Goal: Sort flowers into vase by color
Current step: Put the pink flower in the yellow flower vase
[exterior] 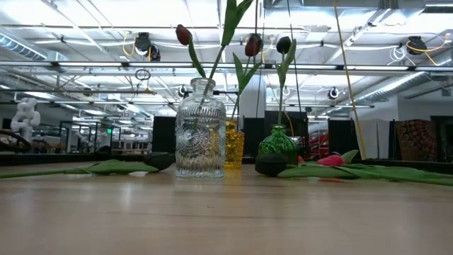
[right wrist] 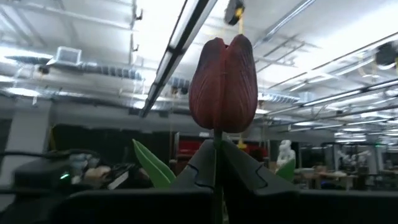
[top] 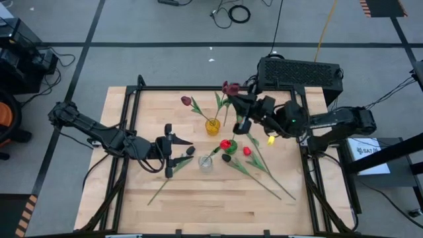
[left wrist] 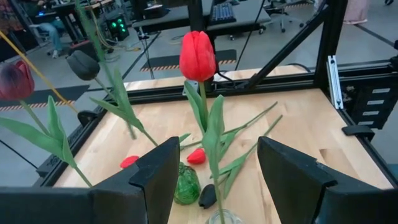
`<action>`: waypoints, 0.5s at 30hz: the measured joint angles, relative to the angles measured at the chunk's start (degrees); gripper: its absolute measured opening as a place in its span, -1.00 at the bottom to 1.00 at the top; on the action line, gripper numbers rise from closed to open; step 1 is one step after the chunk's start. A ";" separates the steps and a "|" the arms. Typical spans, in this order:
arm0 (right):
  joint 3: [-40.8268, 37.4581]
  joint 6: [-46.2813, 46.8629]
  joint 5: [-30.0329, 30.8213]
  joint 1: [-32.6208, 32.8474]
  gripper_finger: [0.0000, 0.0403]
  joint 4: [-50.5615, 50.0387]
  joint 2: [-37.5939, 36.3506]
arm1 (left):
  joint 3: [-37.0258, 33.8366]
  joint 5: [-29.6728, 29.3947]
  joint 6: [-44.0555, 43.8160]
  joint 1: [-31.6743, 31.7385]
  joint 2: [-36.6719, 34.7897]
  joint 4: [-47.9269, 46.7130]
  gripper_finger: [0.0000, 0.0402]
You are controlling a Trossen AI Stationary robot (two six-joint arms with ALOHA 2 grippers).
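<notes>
Three vases stand mid-table: a clear one (top: 205,162) (exterior: 200,127), a yellow one (top: 212,126) (exterior: 234,145) and a green one (exterior: 277,145) (left wrist: 186,184). The clear vase holds a red tulip (left wrist: 198,56) (top: 226,144), and the green one a black tulip (exterior: 283,44). A maroon tulip (top: 186,101) leans out of the yellow vase. My right gripper (top: 236,99) (right wrist: 217,163) is shut on another maroon tulip (top: 230,88) just beyond the yellow vase. My left gripper (top: 173,151) (left wrist: 217,180) stands open to the left of the clear vase, apart from it. My right gripper pinches the maroon tulip's stem (right wrist: 217,138) just under the head (right wrist: 224,84) between its two fingers. The fingers come from the table's right, slanting upward. The head stands upright above the fingertips, and the fingers hide the stem below them.
Loose tulips lie on the table: a red head (top: 247,151), a black head (top: 227,158) and a dark head (top: 190,151) whose stem runs toward the near left. A black box (top: 301,71) sits at the far edge. A dark metal frame (top: 132,99) rims the table.
</notes>
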 joint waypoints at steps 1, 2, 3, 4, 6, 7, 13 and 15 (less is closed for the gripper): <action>0.00 0.03 0.02 -0.49 -0.98 1.06 0.65 | 0.00 0.01 -0.01 -0.11 0.00 0.00 0.11; 0.00 0.06 0.05 -0.89 -0.98 1.82 1.26 | 0.00 0.02 -0.01 -0.17 0.00 -0.02 0.11; 0.00 0.09 0.06 -1.27 -0.98 2.26 1.89 | 0.00 0.00 0.01 -0.31 0.00 -0.07 0.11; 0.00 0.20 0.10 -1.56 -0.98 2.52 2.46 | 0.00 0.02 0.02 -0.46 0.00 -0.26 0.11; 0.00 0.79 -0.05 -2.04 -0.98 2.55 3.78 | 0.00 0.07 0.01 -0.49 0.00 -0.59 0.11; 0.00 1.34 -0.54 -2.18 -0.98 2.50 4.45 | 0.00 0.07 0.03 -0.49 0.00 -0.71 0.11; -0.02 2.02 -4.37 -3.26 -0.98 6.22 8.86 | 0.00 0.07 0.03 -0.49 0.00 -2.14 0.11; -0.02 2.13 -4.37 -3.88 -0.98 8.87 9.95 | -0.11 0.31 0.01 -0.49 0.15 -1.97 0.11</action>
